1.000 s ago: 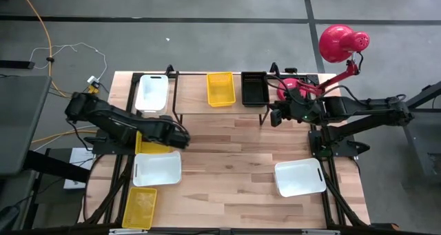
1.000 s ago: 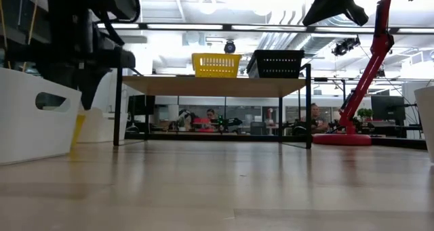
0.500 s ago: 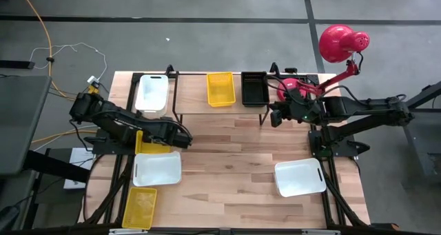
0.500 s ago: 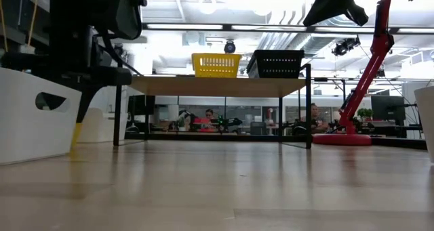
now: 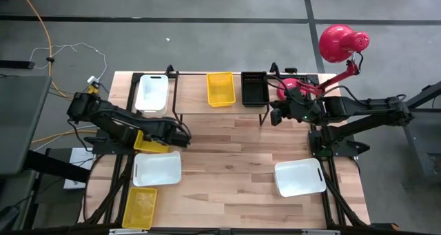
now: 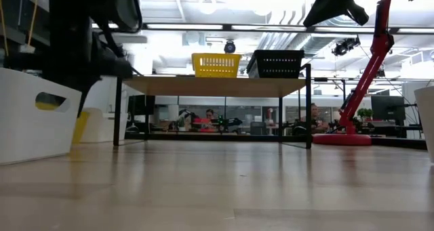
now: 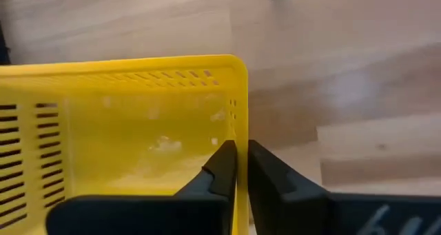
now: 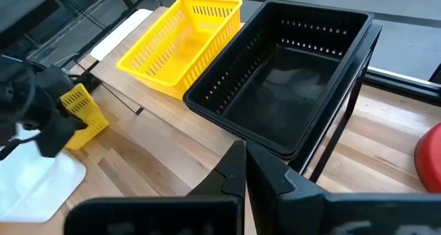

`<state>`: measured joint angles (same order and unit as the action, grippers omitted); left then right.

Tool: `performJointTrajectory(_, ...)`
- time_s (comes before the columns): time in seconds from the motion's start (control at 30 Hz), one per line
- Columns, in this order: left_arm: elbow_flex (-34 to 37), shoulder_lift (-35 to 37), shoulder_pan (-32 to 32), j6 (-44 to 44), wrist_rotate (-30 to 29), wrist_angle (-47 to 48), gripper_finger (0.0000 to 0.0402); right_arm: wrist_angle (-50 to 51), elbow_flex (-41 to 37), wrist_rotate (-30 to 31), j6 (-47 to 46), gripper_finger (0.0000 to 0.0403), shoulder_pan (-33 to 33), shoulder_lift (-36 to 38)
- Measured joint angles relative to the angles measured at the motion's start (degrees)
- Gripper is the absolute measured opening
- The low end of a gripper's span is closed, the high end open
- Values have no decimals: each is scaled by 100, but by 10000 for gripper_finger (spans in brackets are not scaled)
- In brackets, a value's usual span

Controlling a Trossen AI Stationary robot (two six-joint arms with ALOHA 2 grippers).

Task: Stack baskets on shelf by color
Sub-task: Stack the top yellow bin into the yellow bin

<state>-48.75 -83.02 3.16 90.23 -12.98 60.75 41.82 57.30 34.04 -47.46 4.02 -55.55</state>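
My left gripper (image 5: pixel 180 136) is shut on a small yellow mesh basket (image 5: pixel 148 144) at the table's left, just beyond a white basket (image 5: pixel 157 168). The shelf (image 5: pixel 231 114) stands at the far middle, with a yellow basket (image 5: pixel 220 88) and a black basket (image 5: pixel 255 88) side by side on its plank. Another white basket (image 5: pixel 151 92) sits on the table left of the shelf. My right gripper (image 5: pixel 273 115) is shut and hangs by the shelf's right end, above and near the black basket (image 8: pixel 289 69). It holds nothing. My left gripper (image 7: pixel 241 159) pinches the yellow basket's side wall (image 7: pixel 241 135) near a corner, one finger inside the basket and one outside. The fingers come from above, pointing down. The basket sits tilted in the hold; whether its other end rests on the table I cannot tell.
A second yellow basket (image 5: pixel 140 207) lies at the near left corner and a white basket (image 5: pixel 300 178) at the near right. A red desk lamp (image 5: pixel 342 42) stands at the far right. Bare wood lies between the shelf and the near edge.
My left gripper has shut on the yellow basket's wall. The basket has since tipped and turned a little, and it now shows through the handle hole of the white basket in the low view.
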Motion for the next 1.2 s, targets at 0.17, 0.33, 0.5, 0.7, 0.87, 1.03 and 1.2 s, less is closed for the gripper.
performJointTrajectory(0.17,-61,660,46,45,-139,182,4,0,0,0,-2,0,1,0)
performJointTrajectory(0.33,-501,1451,69,-448,-236,437,2,0,-2,0,-3,0,2,0)
performJointTrajectory(0.5,-1353,2128,102,-1703,385,634,1,21,-4,2,-9,0,1,2)
performJointTrajectory(0.7,-2849,2481,263,-2921,649,188,1,40,-4,2,-7,0,0,2)
performJointTrajectory(0.87,-3974,2067,352,-4507,647,-935,0,41,-4,2,-9,0,0,2)
performJointTrajectory(1.03,-5068,977,-8,-6376,292,-1052,0,37,-4,2,-24,0,0,2)
performJointTrajectory(1.2,-5870,-43,-537,-8137,97,-968,0,37,-4,2,-24,0,0,2)
